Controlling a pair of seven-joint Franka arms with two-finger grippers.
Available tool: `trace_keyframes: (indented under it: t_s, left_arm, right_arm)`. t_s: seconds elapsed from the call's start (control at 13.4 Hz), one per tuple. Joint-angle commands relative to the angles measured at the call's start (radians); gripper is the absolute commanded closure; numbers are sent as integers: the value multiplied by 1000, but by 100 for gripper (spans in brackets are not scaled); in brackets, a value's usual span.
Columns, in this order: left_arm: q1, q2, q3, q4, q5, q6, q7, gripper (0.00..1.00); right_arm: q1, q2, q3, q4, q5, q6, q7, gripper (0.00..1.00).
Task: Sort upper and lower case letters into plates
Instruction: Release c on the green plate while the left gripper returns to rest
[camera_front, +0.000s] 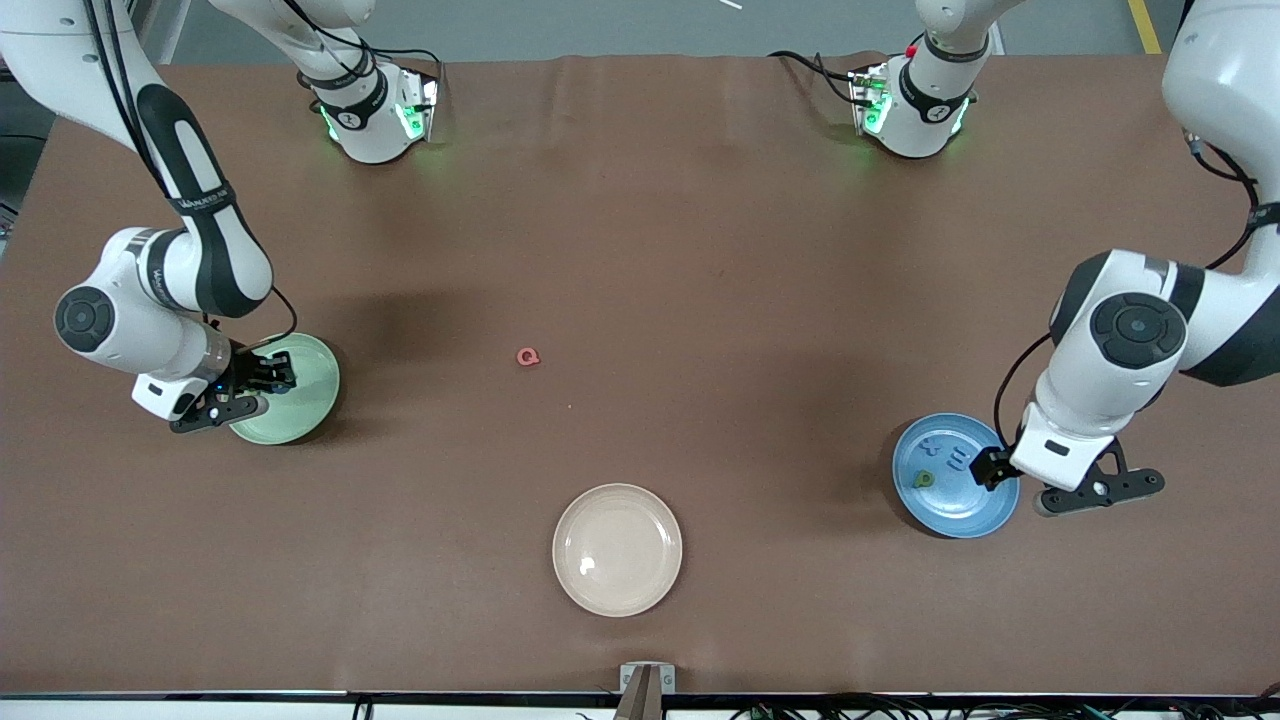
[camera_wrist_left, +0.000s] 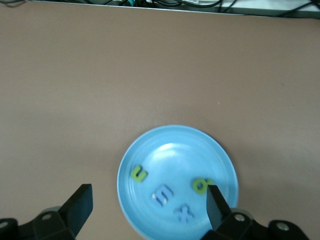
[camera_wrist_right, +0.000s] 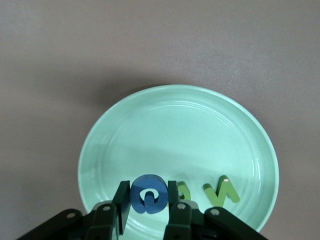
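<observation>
- Cream-white plate (camera_front: 617, 549), glossy and bare, sits nearest the camera, midway between my arms
- Over the mint green plate (camera_wrist_right: 180, 140), my right gripper (camera_wrist_right: 148, 200) pinches a blue foam letter (camera_wrist_right: 148, 193), directly above the dish
- Spread wide, my left gripper (camera_wrist_left: 149, 205) draws away from the blue plate (camera_wrist_left: 177, 175)
- Pink letter Q (camera_front: 528, 356) lies mid-table, nearer my right arm

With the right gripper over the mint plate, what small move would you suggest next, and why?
Probably open the right gripper to drop the blue letter: it is shut on it just above the mint green plate, where two green letters already lie. The left gripper is open, drawing away from the blue plate.
</observation>
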Motion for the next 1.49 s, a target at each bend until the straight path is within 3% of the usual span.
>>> trace_keyframes:
  t_s: [0.0,0.22,0.52,0.82,0.9,0.97,1.05,1.12,1.27,1.42]
  left_arm:
    - [5,-23,-50,101,-139,-182,80,0]
    - [14,-77,-59,175,-232,-297,99,0]
    - [14,-166,-69,196,-233,-403,209,0]
    - [11,-187,-131,273,-235,-510,231,0]
    - [7,-195,-135,282,-236,-526,232,0]
    - [-10,-237,-127,282,-248,-531,242,0]
    - [-29,-276,-92,279,-282,-531,272,0]
    - [-73,-316,-1,276,-342,-532,309,0]
    - [-212,-402,244,267,-505,-555,405,0]
    - [-372,-457,464,241,-569,-592,465,0]
  right_arm:
    - [-19,17,21,-41,-5,60,-14,81]
    - [-21,32,23,-63,-2,82,-14,81]
    - [-21,34,23,-73,-2,88,-14,80]
    - [-21,46,25,-79,8,87,-13,76]
    - [-19,44,25,-81,9,87,-13,71]
    - [-18,43,25,-80,9,78,-13,52]
    - [-18,34,25,-80,9,67,-10,7]
    - [-16,17,28,-69,9,26,-7,0]
    - [5,-63,37,-8,11,-155,3,0]
    - [59,-135,46,78,14,-337,106,0]
